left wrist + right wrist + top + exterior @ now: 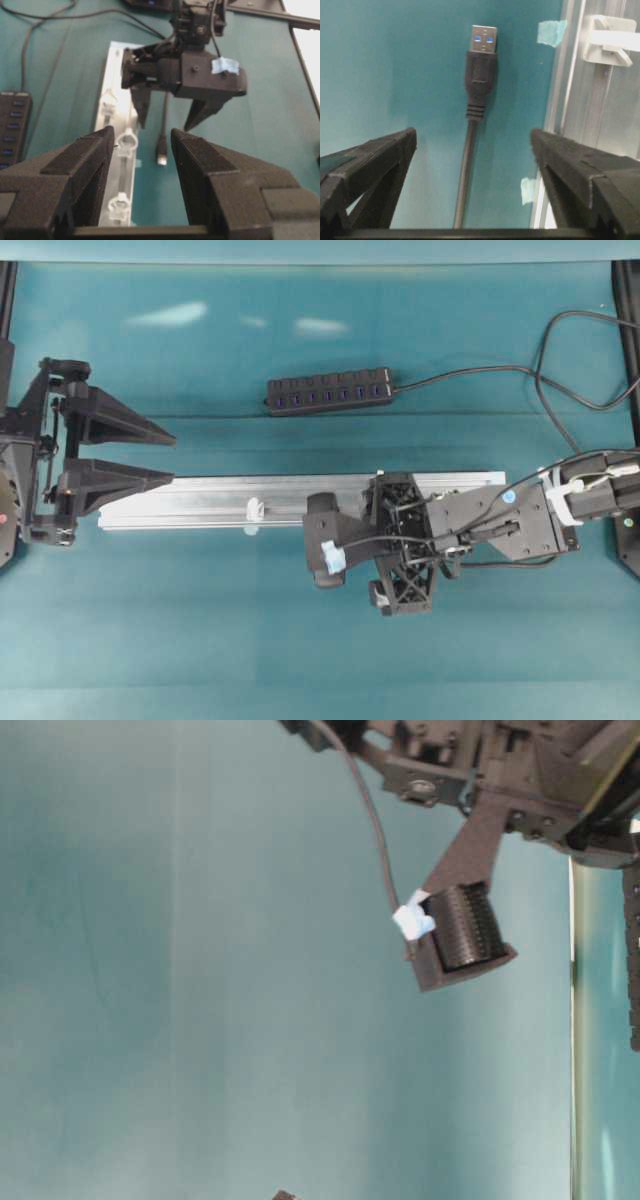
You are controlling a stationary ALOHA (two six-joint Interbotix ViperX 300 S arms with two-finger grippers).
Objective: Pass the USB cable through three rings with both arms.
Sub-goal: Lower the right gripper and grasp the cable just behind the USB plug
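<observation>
The aluminium rail point(200, 502) lies across the table. The left gripper point(172, 459) hovers open at its left end. The right gripper point(472, 145) is open above the USB cable point(479, 80), which lies just beside the rail, near a ring point(607, 40).

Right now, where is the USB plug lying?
In the right wrist view the USB plug lies on the teal table, left of the rail, ahead of the open right gripper.
</observation>
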